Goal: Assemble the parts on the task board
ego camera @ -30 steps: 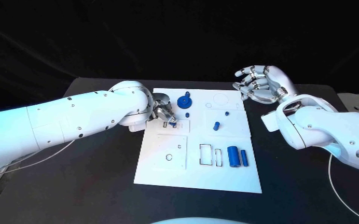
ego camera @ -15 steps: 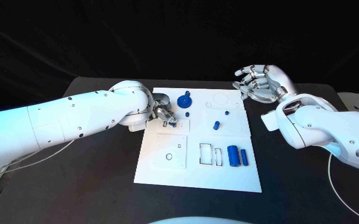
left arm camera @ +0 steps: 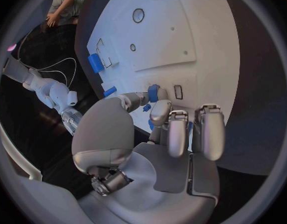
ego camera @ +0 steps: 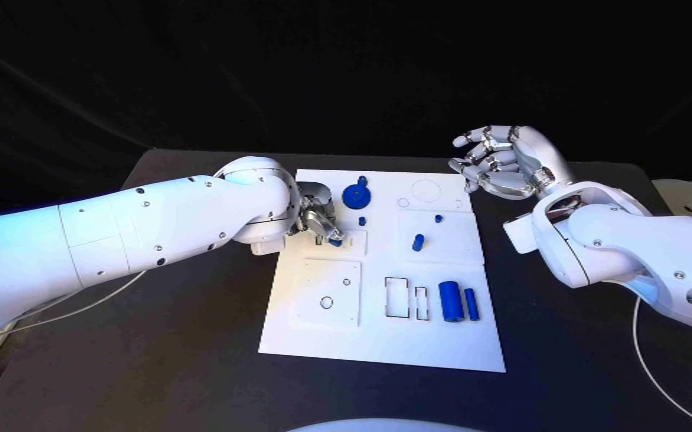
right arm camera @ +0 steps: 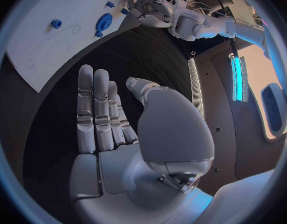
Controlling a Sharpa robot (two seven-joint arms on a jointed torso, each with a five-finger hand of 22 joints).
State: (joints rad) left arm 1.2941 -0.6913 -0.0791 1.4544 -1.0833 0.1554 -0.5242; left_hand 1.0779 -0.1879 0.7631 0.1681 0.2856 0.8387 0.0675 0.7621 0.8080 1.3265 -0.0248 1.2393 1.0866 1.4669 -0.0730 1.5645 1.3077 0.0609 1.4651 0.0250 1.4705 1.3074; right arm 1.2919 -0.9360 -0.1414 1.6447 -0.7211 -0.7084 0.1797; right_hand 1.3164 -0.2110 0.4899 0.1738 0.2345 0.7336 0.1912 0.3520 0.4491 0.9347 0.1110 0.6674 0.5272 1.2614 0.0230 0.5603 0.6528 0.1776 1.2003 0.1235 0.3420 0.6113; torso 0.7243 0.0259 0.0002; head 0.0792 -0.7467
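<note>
Here the left hand [ego camera: 316, 218] pinches a small blue part [left arm camera: 153, 92] between thumb and a fingertip, its other fingers [left arm camera: 206, 132] curled in side by side; the part sits low over a small rectangular slot [left arm camera: 178, 91] near the left edge of the task board [ego camera: 343, 327], upper middle of the head view. The right hand [ego camera: 502, 164] hovers beyond the board's upper right corner, over bare black table [ego camera: 173, 352], fingers loosely curled, holding nothing. On the board: a blue gear [ego camera: 356, 196] at upper centre, a small peg [ego camera: 417, 243] mid-board, two blue cylinders [ego camera: 457, 301] lower right. Wide bare table flanks both long edges.
</note>
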